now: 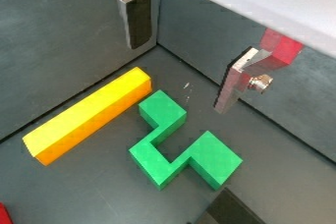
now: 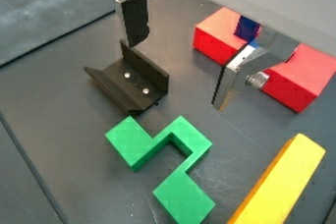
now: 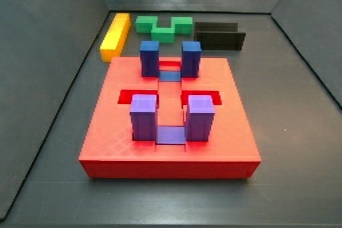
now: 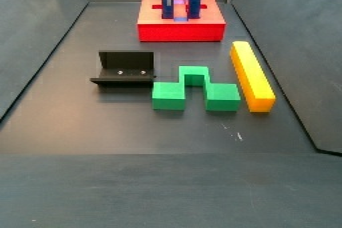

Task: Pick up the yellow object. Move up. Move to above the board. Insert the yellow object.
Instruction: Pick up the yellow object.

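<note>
Currently gripper (image 1: 182,53) open, nothing between the fingers (image 1: 137,22); same seen in both wrist views (image 2: 182,56). Hanging above the dark floor (image 4: 120,162), clear of all pieces.

Yellow object (image 1: 86,115) flat on the floor, untouched, well apart from the gripper in both wrist views (image 2: 280,186). In a side view (image 4: 251,73) lying lengthwise at roughly 3 o'clock of the green notched block (image 4: 195,87), just beside it with a narrow gap. In a side view (image 3: 115,35) at about 11 o'clock of the board (image 3: 171,142), near the far wall, at 9 o'clock of the green block (image 3: 170,25).

Board seated flat, red, carrying blue upright blocks (image 3: 168,59) and purple upright blocks (image 3: 171,114); recessed slots visible between them. In a side view (image 4: 182,22) between 1 and 2 o'clock of the fixture (image 4: 126,69), close to the yellow object. Red corner of the board also visible in a wrist view (image 2: 262,56), behind one silver finger (image 2: 235,74).

Fixture upright on its base plate in a wrist view (image 2: 130,80), close to the green block (image 2: 161,162), gap between them. Black block (image 3: 222,36) at 3 o'clock of the green block in a side view, clear of the far wall.
</note>
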You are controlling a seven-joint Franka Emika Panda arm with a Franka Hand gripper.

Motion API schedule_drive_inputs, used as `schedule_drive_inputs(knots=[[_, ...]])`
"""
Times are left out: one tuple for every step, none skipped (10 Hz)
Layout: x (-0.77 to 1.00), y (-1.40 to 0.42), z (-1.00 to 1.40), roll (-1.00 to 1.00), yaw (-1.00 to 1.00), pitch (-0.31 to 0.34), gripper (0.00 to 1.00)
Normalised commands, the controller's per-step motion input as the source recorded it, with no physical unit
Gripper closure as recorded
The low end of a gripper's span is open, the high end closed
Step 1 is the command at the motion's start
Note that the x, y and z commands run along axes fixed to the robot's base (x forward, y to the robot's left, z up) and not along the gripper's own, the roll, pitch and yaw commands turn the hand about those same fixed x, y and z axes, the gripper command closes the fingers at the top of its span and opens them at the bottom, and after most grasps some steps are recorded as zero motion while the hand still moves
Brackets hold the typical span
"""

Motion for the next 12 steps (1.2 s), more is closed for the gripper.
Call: schedule_drive_inputs(knots=[[0.0,0.0,-0.03,-0.01,0.0,-0.003,0.0],[-0.03,-0.01,-0.27,-0.04,0.0,-0.059,0.0],[-0.03,-0.12,-0.35,0.0,-0.04,-0.069,0.0],[-0.15,-0.16,-0.4,0.0,-0.04,-0.074,0.0],[-0.41,-0.21,-0.34,0.0,0.0,-0.1,0.0],[-0.38,-0.44,-0.17,0.0,0.16,-0.113,0.0],[-0.36,-0.45,-0.14,0.0,0.18,-0.116,0.0],[-0.45,-0.46,-0.17,0.0,0.18,-0.141,0.0],[-0.49,-0.34,-0.25,0.01,0.12,-0.143,0.0],[-0.56,-0.26,-0.31,0.05,0.02,-0.159,0.0],[-0.6,-0.13,-0.33,0.04,0.0,-0.163,0.0],[-0.6,-0.04,-0.36,0.03,0.0,-0.164,0.0]])
